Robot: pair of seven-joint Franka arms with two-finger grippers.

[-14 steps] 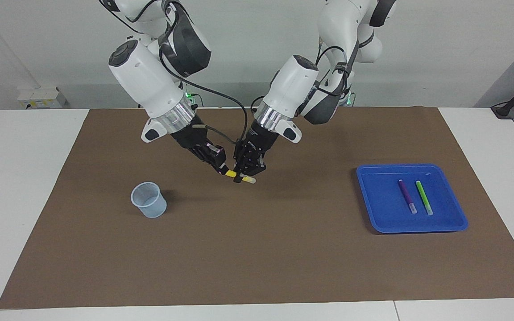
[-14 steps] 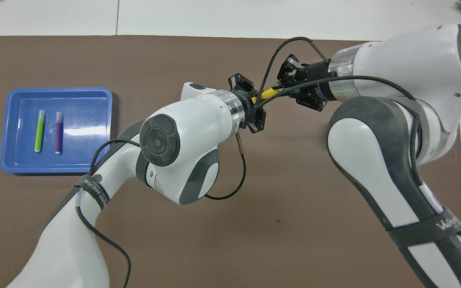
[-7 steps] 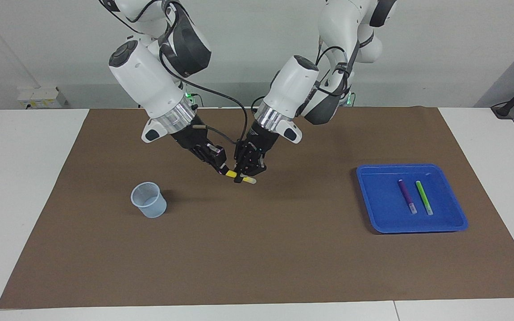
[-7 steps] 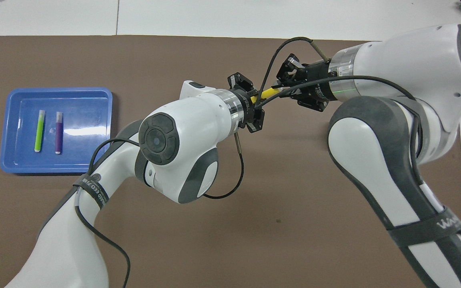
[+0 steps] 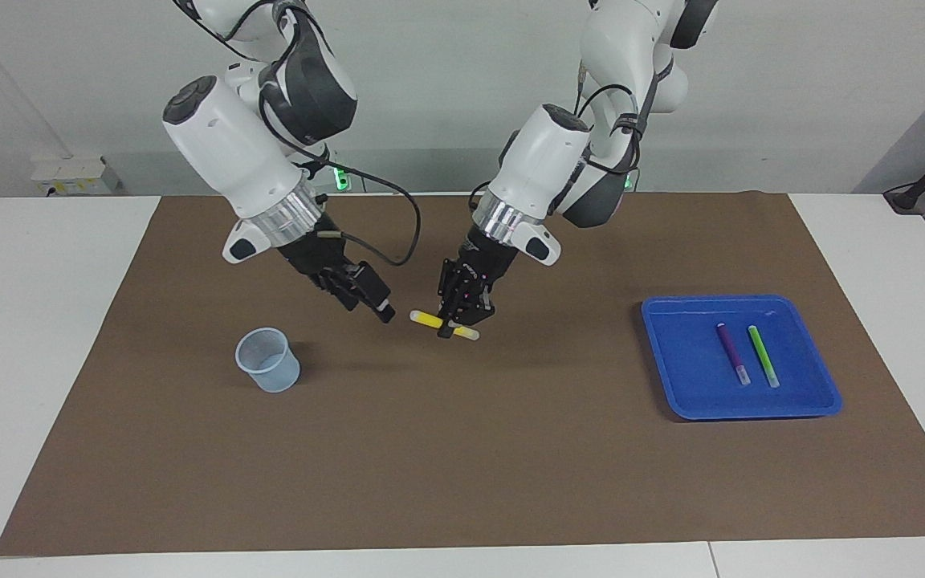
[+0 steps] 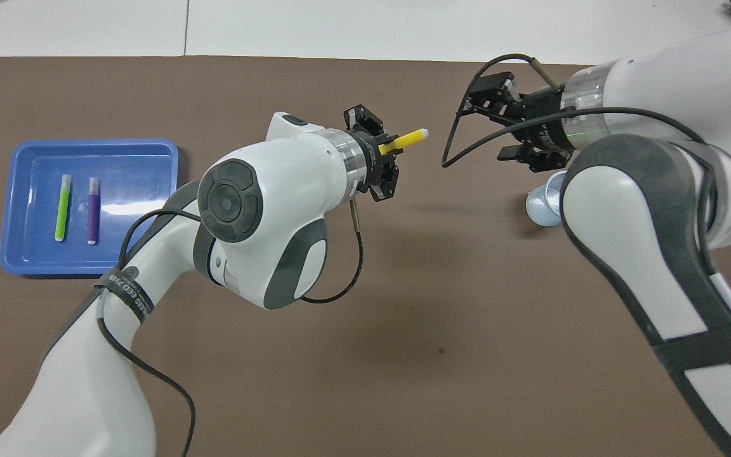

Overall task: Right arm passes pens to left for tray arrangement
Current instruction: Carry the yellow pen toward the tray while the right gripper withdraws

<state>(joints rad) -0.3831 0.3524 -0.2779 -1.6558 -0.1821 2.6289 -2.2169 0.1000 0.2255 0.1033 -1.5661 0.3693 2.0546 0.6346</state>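
Observation:
My left gripper (image 5: pixel 459 319) is shut on the yellow pen (image 5: pixel 443 323) and holds it level over the middle of the brown mat; in the overhead view the pen (image 6: pixel 407 138) sticks out of that gripper (image 6: pixel 386 148) toward the right arm. My right gripper (image 5: pixel 383 309) is open and empty, over the mat between the pen and the cup, a short gap from the pen's end; it also shows in the overhead view (image 6: pixel 474 118). The purple pen (image 5: pixel 731 352) and the green pen (image 5: pixel 763 356) lie side by side in the blue tray (image 5: pixel 671 329) at the left arm's end of the table.
A small translucent cup (image 5: pixel 268 360) stands upright on the brown mat (image 5: pixel 462 466) toward the right arm's end, partly covered by the right arm in the overhead view (image 6: pixel 542 207). White table surface borders the mat.
My right gripper has let go of the yellow pen and drawn back toward the cup. My left gripper keeps the pen and has shifted slightly toward the tray's end.

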